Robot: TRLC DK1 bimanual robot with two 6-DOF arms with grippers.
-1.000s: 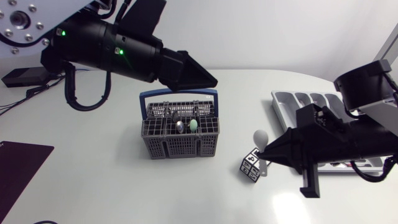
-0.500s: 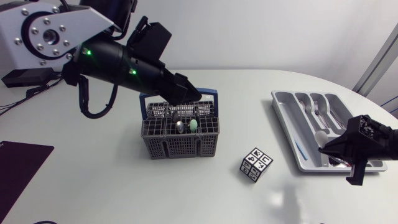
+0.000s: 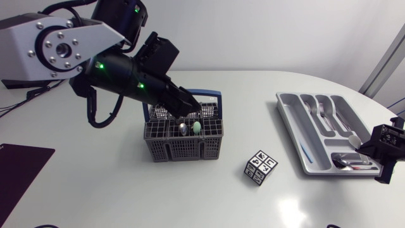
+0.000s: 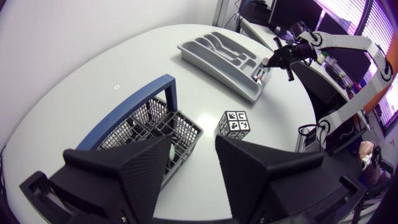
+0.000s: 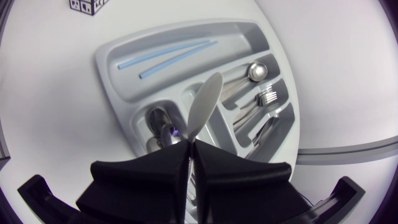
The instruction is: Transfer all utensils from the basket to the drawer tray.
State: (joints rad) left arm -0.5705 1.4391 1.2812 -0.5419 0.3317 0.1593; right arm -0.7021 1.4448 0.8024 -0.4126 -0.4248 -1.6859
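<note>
From above, the grey mesh utensil basket point(image 3: 180, 149) with a blue handle stands near the middle of the tabletop, towards the far edge. A metal spoon point(image 3: 182, 128) and a mint-green utensil point(image 3: 197, 127) stand upright in it. The left pincer point(image 3: 190, 109) hangs over its far side. A cube with black-and-white markers point(image 3: 261, 167) lies between the basket and the grey drawer tray point(image 3: 292, 126), which sits by the right edge. The right pincer point(image 3: 386, 144) is at the tray's near end.

In the left wrist view, the left pincer's fingers are spread wide with nothing between them. The basket is directly under them and the cube is beyond it.

In the right wrist view, the right pincer is clamped on the handle of a pale grey spoon point(image 5: 204, 102). Its oval bowl points out over the tray's compartments. These hold forks point(image 5: 267, 96), metal spoons point(image 5: 254, 72) and two thin blue sticks point(image 5: 174, 55).
</note>
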